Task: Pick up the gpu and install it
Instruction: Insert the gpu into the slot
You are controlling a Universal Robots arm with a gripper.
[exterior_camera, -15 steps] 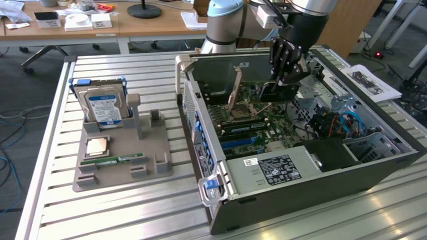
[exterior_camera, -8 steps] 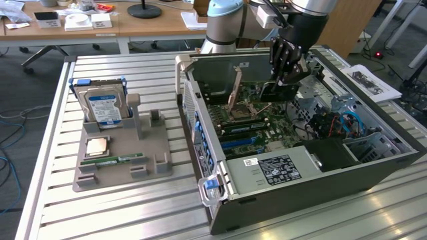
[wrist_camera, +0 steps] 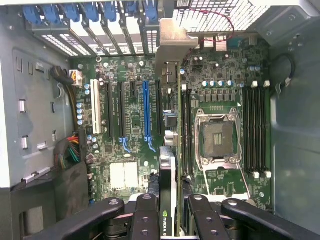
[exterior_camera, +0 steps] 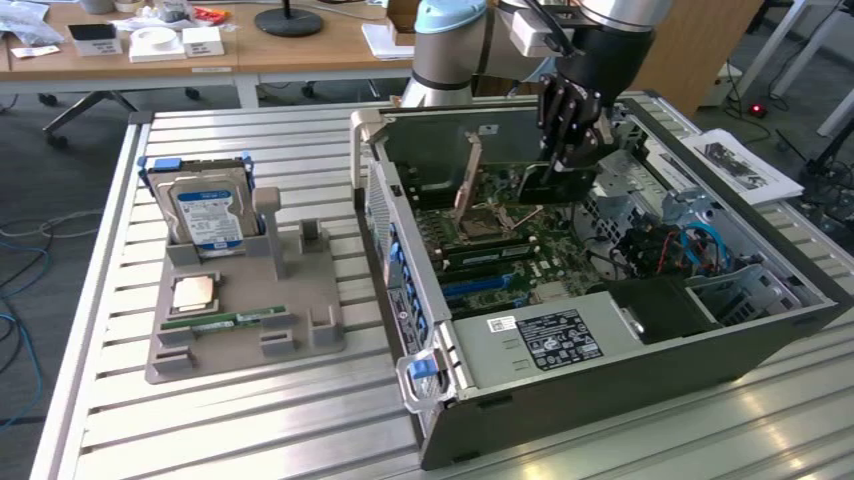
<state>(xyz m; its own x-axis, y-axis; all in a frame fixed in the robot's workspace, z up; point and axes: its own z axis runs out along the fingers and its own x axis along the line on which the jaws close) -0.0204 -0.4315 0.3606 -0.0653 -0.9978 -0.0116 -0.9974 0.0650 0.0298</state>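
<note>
The gpu (wrist_camera: 170, 165) shows edge-on in the wrist view, a thin green board with a dark face and its silver end bracket (wrist_camera: 172, 52) toward the case's slot openings. My gripper (wrist_camera: 170, 212) is shut on it, with black fingers (wrist_camera: 145, 207) on either side. In the exterior view the gripper (exterior_camera: 567, 150) reaches down into the open computer case (exterior_camera: 601, 350), and the gpu (exterior_camera: 551, 186) hangs upright just above the motherboard (exterior_camera: 521, 255). Below the card lie the black expansion slots and a blue slot (wrist_camera: 145, 112).
The empty CPU socket (wrist_camera: 218, 137) and RAM slots (wrist_camera: 255, 127) lie beside the card. Cables (exterior_camera: 667, 245) and a drive cage fill the case's right end in the exterior view. Outside the case, a grey holder (exterior_camera: 240, 340) carries a hard drive (exterior_camera: 207, 210), a CPU (exterior_camera: 196, 292) and a RAM stick (exterior_camera: 227, 321).
</note>
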